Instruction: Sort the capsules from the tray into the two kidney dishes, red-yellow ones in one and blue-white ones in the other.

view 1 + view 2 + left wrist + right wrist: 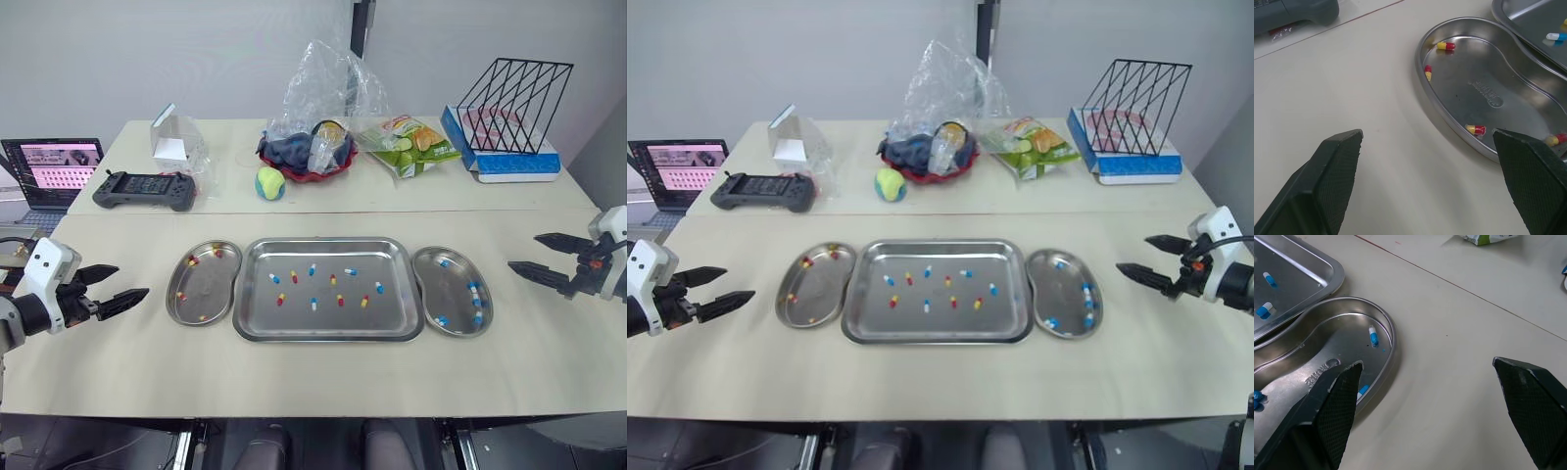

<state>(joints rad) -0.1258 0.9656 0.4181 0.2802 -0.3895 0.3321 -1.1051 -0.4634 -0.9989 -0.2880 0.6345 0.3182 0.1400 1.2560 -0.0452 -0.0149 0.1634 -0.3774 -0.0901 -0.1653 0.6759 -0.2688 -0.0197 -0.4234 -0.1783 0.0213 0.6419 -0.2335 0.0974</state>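
A steel tray (329, 330) in the middle of the near table holds several loose capsules, red-yellow (280, 299) and blue-white (313, 304) mixed. The kidney dish to its left (205, 306) holds several red-yellow capsules (1446, 46). The kidney dish to its right (453, 315) holds several blue-white capsules (1373, 336). My left gripper (116, 285) hovers open just left of the left dish with nothing in it. My right gripper (538, 255) hovers open to the right of the right dish, also holding nothing.
On the far table lie a black game controller (144, 189), a clear plastic box (174, 137), a red bowl under a plastic bag (312, 147), a yellow-green ball (270, 182), a snack packet (407, 145) and a black wire rack (509, 96). A laptop (54, 168) sits at far left.
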